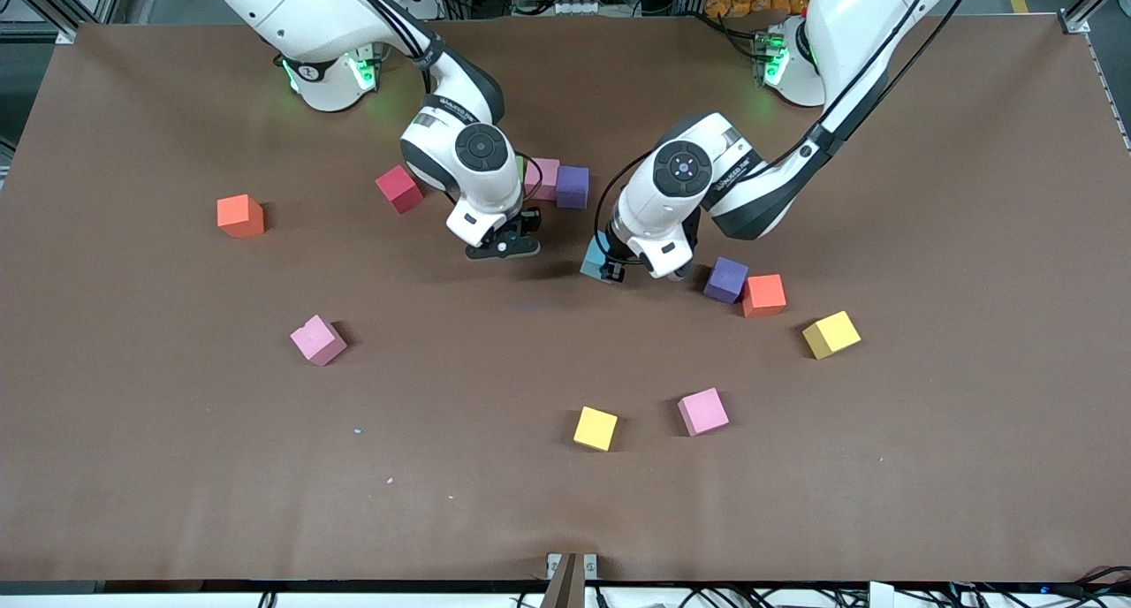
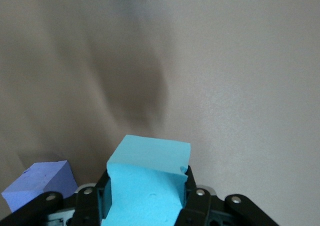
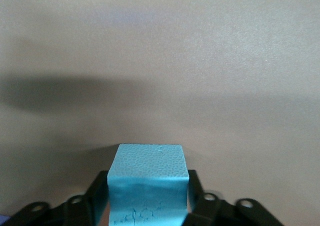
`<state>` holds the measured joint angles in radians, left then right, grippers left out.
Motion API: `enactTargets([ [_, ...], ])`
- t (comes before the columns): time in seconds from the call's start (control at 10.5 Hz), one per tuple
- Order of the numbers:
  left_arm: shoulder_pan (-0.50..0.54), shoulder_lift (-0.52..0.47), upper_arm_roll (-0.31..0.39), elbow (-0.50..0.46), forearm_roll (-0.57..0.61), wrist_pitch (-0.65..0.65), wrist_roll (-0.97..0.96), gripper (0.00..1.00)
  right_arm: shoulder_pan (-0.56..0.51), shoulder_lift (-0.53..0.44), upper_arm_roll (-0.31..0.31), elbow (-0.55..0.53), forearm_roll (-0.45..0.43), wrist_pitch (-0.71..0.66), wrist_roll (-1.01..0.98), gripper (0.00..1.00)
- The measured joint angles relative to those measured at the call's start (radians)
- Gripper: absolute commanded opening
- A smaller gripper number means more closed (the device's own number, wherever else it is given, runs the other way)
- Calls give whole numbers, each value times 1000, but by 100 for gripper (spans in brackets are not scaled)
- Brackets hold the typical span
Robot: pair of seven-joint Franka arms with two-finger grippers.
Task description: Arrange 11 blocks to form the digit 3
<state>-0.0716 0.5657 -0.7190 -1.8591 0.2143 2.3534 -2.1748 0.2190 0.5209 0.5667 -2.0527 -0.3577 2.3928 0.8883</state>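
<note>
Light blue block (image 2: 147, 186) clamped in left gripper (image 1: 610, 270) over mid-table | second light blue block (image 3: 147, 181) inside right gripper (image 1: 504, 247) nearby, grip: cannot tell | risk: close arms could collide

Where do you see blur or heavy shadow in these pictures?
Left wrist view: the table looks smeared, with a dark soft-edged shadow patch, while the light blue block gripped in the left pincer is sharp. Right wrist view: a broad shadow band crosses the table, and the second light blue block at the right pincer is crisp. Front view: even light and soft shadows under both arms.
</note>
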Motion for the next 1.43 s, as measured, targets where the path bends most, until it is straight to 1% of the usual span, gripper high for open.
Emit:
enactTargets([
  [0.19,0,0,0,1,0,0,0,0,-1,-3,1,28,0,-33,4,100],
  [0.38,-10,5,0,9,0,0,-6,0,-2,-18,3,93,0,-124,28,100],
  [0.48,-27,16,0,21,0,0,-39,0,-8,-32,3,116,0,-148,47,100],
  [0.57,-47,34,0,40,1,0,-93,0,-28,-48,2,128,0,-157,71,100],
  [0.76,-81,69,2,72,4,0,-172,0,-107,-69,-3,149,-1,-160,150,100],
  [0.86,-100,80,10,79,5,0,-201,0,-145,-71,-17,170,-2,-161,212,100],
  [1.14,-193,93,71,85,6,1,-361,0,-226,-71,-113,238,-4,-170,345,100],
  [1.33,-260,94,108,89,57,1,-535,0,-303,-71,-126,244,-4,-170,400,100],
  [1.43,-285,94,119,90,73,1,-572,0,-333,-71,-127,244,-3,-171,420,100],
])
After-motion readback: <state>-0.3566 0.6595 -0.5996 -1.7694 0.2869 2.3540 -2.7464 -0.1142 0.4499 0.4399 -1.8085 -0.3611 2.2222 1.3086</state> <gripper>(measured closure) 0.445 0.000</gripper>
